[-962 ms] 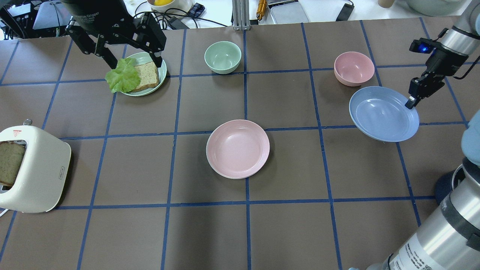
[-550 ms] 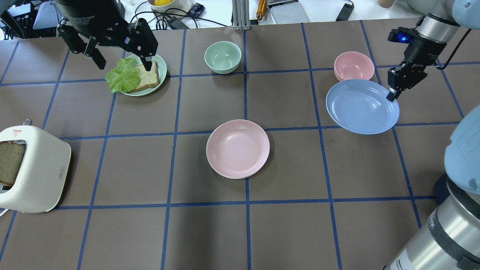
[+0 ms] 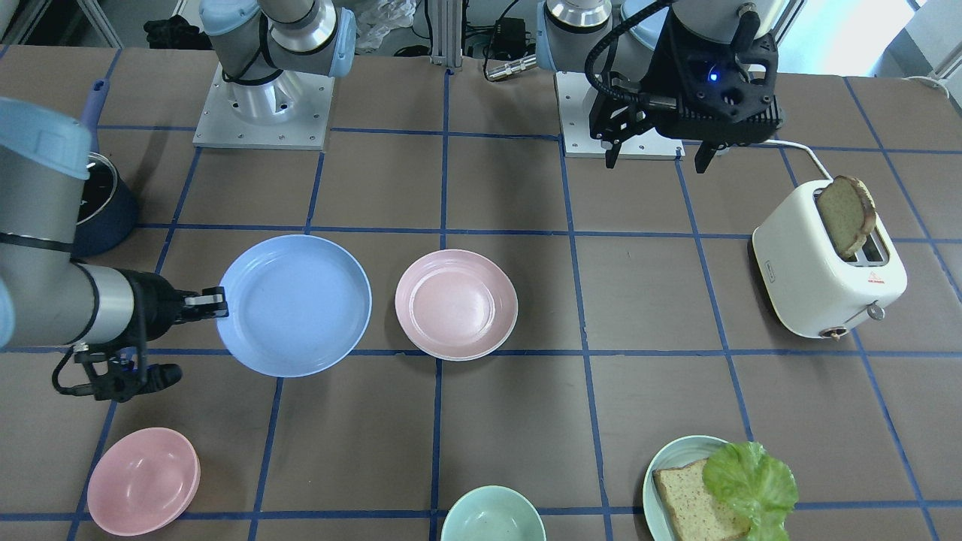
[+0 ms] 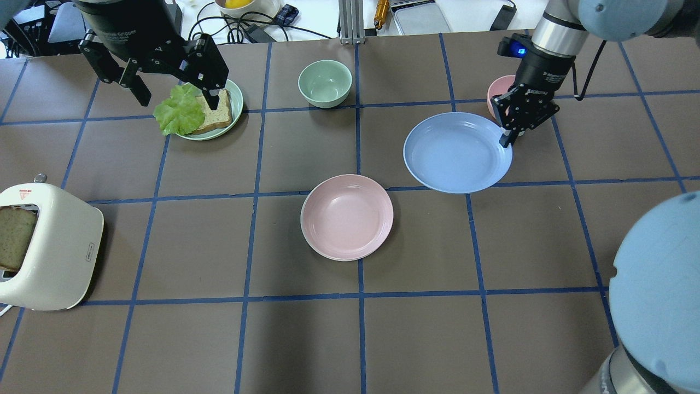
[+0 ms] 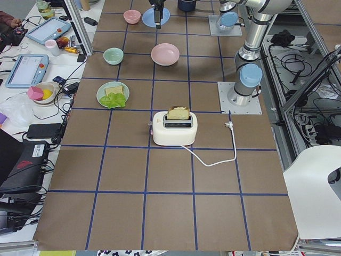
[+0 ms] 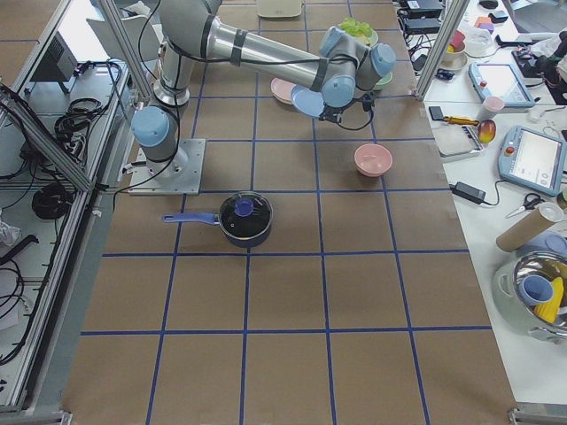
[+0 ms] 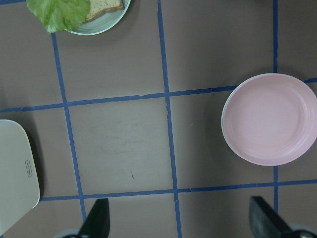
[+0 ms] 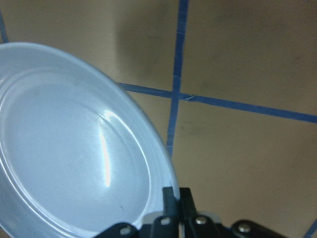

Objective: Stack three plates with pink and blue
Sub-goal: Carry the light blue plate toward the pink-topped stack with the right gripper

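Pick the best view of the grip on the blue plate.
Right wrist: blue plate rim close up, pinched between the jaws. Overhead and front show the whole plate, grip small; side views show it tiny; left wrist, nothing.

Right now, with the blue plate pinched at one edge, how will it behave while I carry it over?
Probably stiff: the blue plate shows no sag though the right end effector grips only its rim. Likely light, since that narrow pinch carries it. Its smooth surface with a sheen could let it pivot or slip.
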Controlling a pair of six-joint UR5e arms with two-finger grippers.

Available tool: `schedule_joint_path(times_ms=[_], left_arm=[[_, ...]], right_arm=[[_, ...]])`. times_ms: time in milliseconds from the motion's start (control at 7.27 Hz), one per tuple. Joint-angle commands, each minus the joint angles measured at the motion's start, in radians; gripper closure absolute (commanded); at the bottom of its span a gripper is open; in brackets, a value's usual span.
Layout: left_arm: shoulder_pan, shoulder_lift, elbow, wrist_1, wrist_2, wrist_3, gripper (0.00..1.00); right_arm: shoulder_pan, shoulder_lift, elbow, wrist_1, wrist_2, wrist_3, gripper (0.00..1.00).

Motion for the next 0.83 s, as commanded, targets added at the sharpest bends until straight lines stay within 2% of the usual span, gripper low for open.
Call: schedule_joint_path(times_ms=[0,275,550,688], left_arm=[[-0.001,0.034,-0.041,-0.001,-0.002,-0.011,0.0],[0.005,0.086,-0.117,0.006,0.004,-0.008,0.0],[0.008,0.112,-0.185,0.112,0.004,0.004,0.0],[0.01,0.112,-0.188,0.126,0.004,0.005,0.0]], right_arm=[[0.141,-0.008,0.009,-0.054,0.004,0.193,1.0],[0.26,-0.004,0.02,-0.155,0.001,0.318,1.0],[0.295,-0.01,0.125,-0.292,0.001,0.331,1.0],[0.295,-0.019,0.185,-0.323,0.004,0.324,1.0]])
